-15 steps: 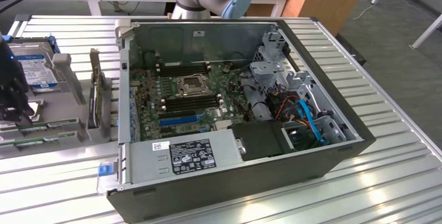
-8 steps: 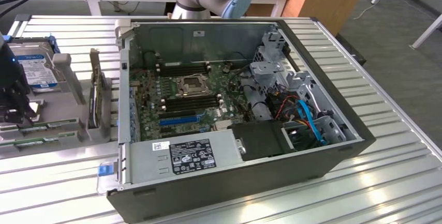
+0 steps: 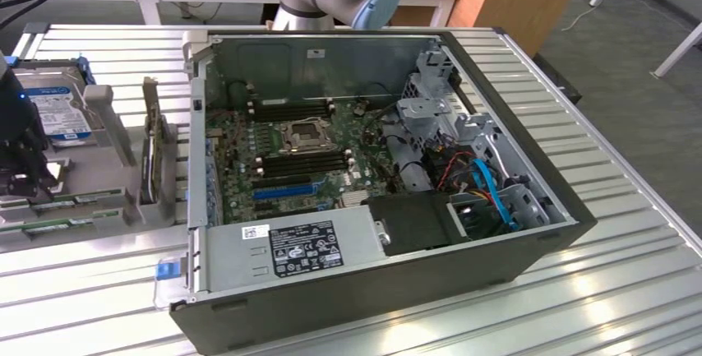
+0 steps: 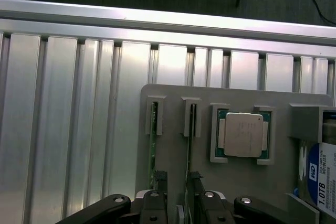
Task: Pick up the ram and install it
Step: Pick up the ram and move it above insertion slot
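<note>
The end effector (image 4: 177, 177) hangs low over the grey holder (image 4: 173, 98), its jaws only slightly apart and empty, with nothing clamped between them. Just beyond its fingertips the ram (image 4: 153, 140) stands on its thin edge in a narrow notch. A second ram stick (image 4: 190, 140) stands parallel just beside it. Upright storage like this leaves both flat faces free for a pinch from above, though I cannot tell which stick the jaws are lined up on.

Further along the same holder a processor (image 4: 241, 135) lies flat in its own pocket, near a hard drive (image 4: 323, 177). The holder rests on the slatted metal surface (image 4: 79, 103).

Right beside the holder, toward the exterior view's right, the open computer case (image 3: 527, 233) lies on its side, so the motherboard (image 3: 274, 146) and its memory slots (image 3: 291, 109) face upward.
</note>
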{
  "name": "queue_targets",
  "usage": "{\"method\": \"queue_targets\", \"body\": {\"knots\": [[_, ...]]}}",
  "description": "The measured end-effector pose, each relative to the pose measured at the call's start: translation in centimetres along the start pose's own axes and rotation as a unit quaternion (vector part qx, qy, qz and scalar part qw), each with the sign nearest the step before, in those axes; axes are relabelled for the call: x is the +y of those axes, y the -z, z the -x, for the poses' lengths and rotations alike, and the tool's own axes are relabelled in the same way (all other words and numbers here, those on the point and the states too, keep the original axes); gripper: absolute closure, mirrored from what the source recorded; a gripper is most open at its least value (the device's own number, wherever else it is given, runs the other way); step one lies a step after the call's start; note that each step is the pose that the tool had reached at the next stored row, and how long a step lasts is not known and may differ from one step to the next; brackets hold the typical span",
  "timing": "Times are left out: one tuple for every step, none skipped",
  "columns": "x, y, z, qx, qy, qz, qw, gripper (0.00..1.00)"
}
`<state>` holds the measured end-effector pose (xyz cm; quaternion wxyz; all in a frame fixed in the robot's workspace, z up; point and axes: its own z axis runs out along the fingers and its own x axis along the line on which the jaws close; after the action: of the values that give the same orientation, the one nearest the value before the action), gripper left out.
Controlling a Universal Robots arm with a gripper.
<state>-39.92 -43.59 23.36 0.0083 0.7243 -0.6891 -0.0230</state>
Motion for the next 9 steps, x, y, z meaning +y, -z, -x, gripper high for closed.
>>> {"method": "queue_targets", "body": {"knots": [[0.0, -0.01, 0.0, 0.0, 0.0, -0.0001, 1.0, 0.71], [0.01, -0.01, -0.02, -0.0001, 0.0, -0.0001, 1.0, 0.71], [0.01, -0.02, -0.06, -0.0001, 0.0, -0.0001, 1.0, 0.71], [0.01, 0.0, -0.11, 0.0, 0.0, 0.0, 1.0, 0.71], [0.01, 0.0, -0.16, 0.0, 0.0, -0.0001, 1.0, 0.71], [0.01, 0.0, -0.21, 0.0, 0.0, -0.0001, 1.0, 0.71], [0.02, 0.0, -0.27, 0.0, 0.0, 0.0, 1.0, 0.71], [0.02, 0.01, -0.33, 0.0, 0.0, 0.0, 1.0, 0.71], [0.02, 0.01, -0.39, 0.0, 0.0, 0.0, 1.0, 0.71]]}}
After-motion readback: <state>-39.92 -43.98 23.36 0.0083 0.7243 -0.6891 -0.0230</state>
